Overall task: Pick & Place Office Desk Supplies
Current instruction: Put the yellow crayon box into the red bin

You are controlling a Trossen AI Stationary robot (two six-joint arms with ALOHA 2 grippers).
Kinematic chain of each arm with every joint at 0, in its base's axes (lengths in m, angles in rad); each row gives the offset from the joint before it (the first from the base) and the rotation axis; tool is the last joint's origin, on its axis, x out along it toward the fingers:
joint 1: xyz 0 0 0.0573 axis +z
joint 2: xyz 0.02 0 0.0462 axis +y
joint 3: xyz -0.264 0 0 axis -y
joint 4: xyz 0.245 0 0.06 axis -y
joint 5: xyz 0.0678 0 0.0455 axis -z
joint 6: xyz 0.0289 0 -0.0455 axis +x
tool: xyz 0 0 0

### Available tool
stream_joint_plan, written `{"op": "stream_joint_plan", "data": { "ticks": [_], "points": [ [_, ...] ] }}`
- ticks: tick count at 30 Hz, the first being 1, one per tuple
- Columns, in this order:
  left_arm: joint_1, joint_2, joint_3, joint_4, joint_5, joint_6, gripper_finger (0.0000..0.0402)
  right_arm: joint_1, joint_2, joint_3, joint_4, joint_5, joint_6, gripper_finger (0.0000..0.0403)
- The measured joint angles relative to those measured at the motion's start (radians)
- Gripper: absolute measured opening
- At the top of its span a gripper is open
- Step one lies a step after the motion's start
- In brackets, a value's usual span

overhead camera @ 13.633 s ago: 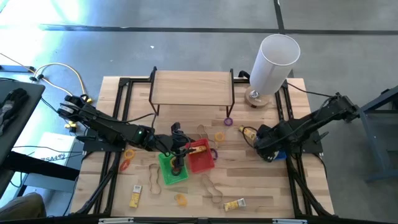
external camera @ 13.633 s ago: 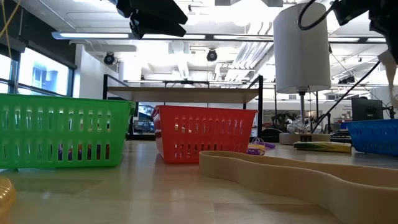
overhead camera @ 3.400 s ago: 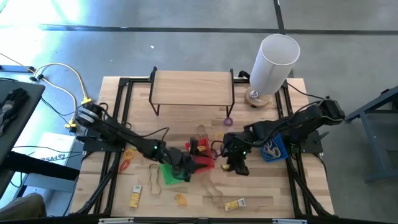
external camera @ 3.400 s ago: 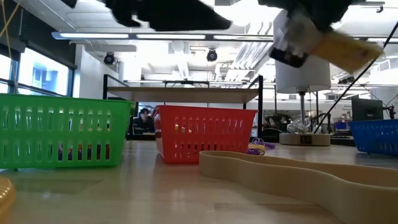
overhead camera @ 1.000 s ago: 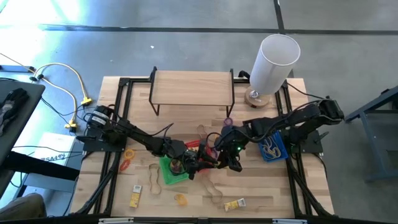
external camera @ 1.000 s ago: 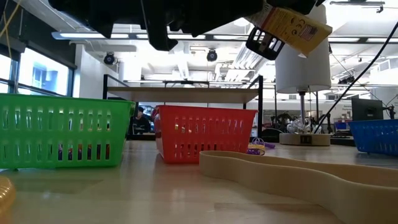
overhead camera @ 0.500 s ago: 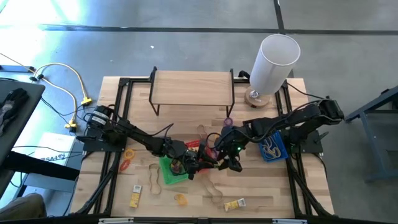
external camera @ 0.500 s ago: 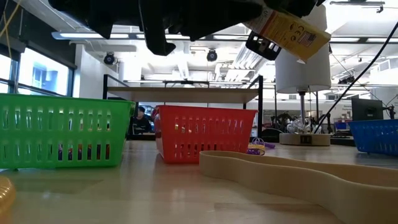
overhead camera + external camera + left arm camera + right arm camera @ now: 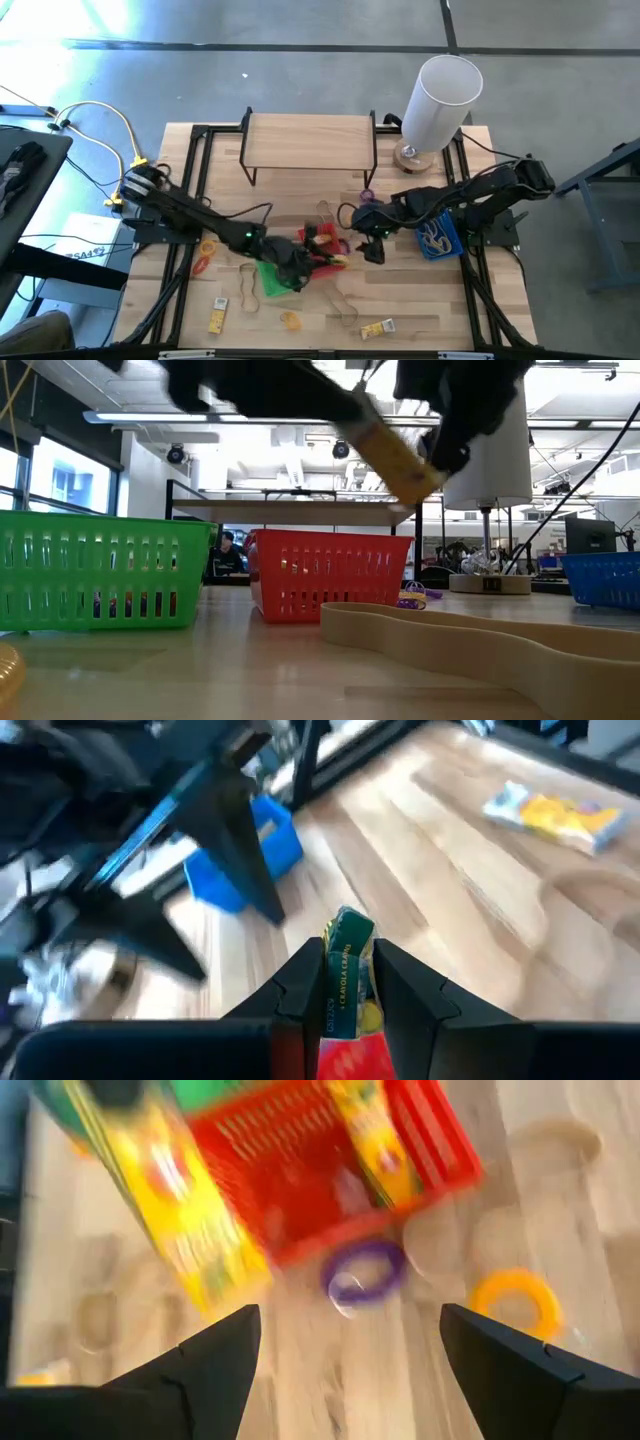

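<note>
1. Baskets: three, namely a green basket (image 9: 268, 280), a red basket (image 9: 322, 248) and a blue basket (image 9: 437, 240).
2. Crayon packets: four. These are the near-left packet (image 9: 217, 315), the near-right packet (image 9: 377, 328), the basket packet (image 9: 368, 1130) and the held packet (image 9: 345, 975).
3. Rings: six. They are the far purple ring (image 9: 367, 195), the near purple ring (image 9: 365, 1272), the left orange ring (image 9: 208, 247), the right orange ring (image 9: 515, 1302), a red ring (image 9: 200, 265) and a yellow ring (image 9: 290, 320).
4. Tan rubber-band loops: three, which are the left loop (image 9: 247, 285), the front loop (image 9: 340, 305) and the middle loop (image 9: 325, 212).
5. White cylinder (image 9: 445, 95): one.
6. Wooden shelf (image 9: 308, 140): one.
</note>
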Motion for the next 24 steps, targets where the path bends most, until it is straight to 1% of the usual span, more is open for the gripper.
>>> {"op": "stream_joint_plan", "data": {
  "ticks": [2,5,9,12,15,20,24],
  "points": [
    [-0.017,-0.060,0.010,-0.134,-0.022,-0.064,0.0069,0.007,0.000,-0.001,-0.019,0.009,0.011,0.0297],
    [-0.025,-0.145,0.029,-0.318,-0.029,-0.223,0.0069,0.027,0.000,-0.009,-0.020,0.009,0.012,0.0296],
    [0.001,-0.206,0.032,-0.449,-0.073,-0.478,0.0071,0.066,0.000,-0.010,-0.013,0.032,0.015,0.0297],
    [0.029,-0.209,0.032,-0.501,-0.077,-0.616,0.0073,0.096,0.000,-0.010,-0.013,0.058,0.034,0.0298],
    [0.042,-0.185,0.032,-0.526,-0.072,-0.712,0.0074,0.120,0.000,-0.009,-0.014,0.061,0.037,0.0298],
    [0.047,-0.170,0.038,-0.516,0.024,-0.850,0.0075,0.149,0.000,-0.009,-0.009,0.062,0.048,0.0298],
    [0.073,-0.170,0.037,-0.531,0.074,-0.949,0.0076,0.163,0.000,-0.009,-0.009,0.062,0.062,0.0298]
  ]
}}
